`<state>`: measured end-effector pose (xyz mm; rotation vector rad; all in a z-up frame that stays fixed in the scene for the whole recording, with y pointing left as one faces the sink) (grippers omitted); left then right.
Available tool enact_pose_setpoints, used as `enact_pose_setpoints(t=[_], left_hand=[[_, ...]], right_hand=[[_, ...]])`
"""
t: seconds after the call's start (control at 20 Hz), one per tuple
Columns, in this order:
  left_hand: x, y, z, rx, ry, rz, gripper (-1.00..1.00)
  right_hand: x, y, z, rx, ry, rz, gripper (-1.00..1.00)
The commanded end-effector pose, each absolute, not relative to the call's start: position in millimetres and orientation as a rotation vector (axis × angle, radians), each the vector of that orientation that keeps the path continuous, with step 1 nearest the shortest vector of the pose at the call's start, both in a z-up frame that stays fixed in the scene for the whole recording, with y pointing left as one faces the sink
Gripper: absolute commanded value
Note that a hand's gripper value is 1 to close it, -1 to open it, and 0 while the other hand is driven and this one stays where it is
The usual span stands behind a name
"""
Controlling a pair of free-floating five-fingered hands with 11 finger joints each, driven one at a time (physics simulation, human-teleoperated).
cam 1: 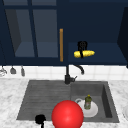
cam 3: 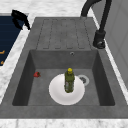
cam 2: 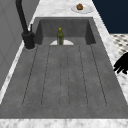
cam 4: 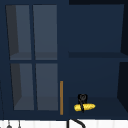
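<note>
Navy cabinet (cam 4: 95, 75) shelf: right hand (cam 4: 82, 98) fingers curled round corn (cam 4: 85, 107); left hand (cam 1: 40, 119) unclear.

Front cam's facing the sink (cam 1: 107, 100) straight on, upper one's aiming higher at the wall cabinet (cam 4: 35, 57). The 2 side cams are looking along the basin, both catching the faucet (cam 2: 25, 27).
</note>
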<state>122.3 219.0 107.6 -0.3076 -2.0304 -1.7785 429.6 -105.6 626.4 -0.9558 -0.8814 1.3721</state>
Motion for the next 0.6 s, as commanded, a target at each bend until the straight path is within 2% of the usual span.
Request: enact_pose_setpoints(t=[0.0, 0.55], left_hand=[[122.3, 219.0, 107.6, -0.308, -2.030, -1.778, 0.00], [122.3, 219.0, 107.6, -0.308, -2.030, -1.778, 0.00]], right_hand=[[398.6, -118.9, 644.0, -0.938, -0.895, 1.359, 1.00], [308.4, -147.0, 648.7, -0.952, -0.919, 1.347, 1.00]])
